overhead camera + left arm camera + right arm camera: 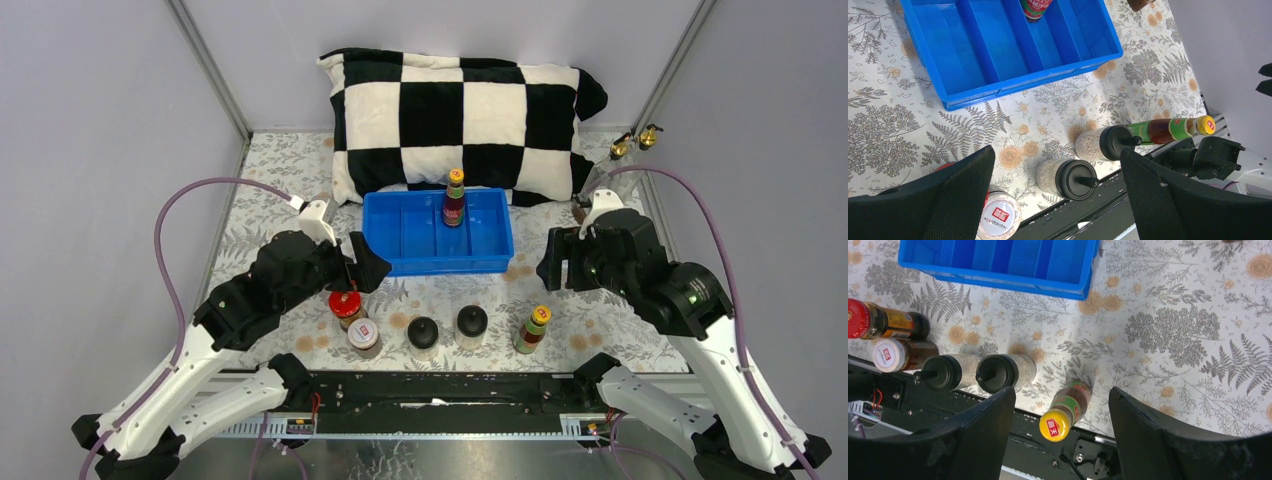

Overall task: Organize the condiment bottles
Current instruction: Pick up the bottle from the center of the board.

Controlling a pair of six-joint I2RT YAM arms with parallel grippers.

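Note:
A row of condiment bottles stands along the near table edge: a red-lidded jar, a white-lidded jar, two black-capped jars and a yellow-capped sauce bottle. A second yellow-capped bottle stands upright inside the blue tray. Two gold-spouted bottles stand at the far right corner. My left gripper hangs open by the tray's near left corner, holding nothing. My right gripper is open above the near sauce bottle, not touching it.
A black-and-white checkered pillow lies behind the tray. A black rail runs along the near edge just in front of the jars. Grey walls close in the left and right sides.

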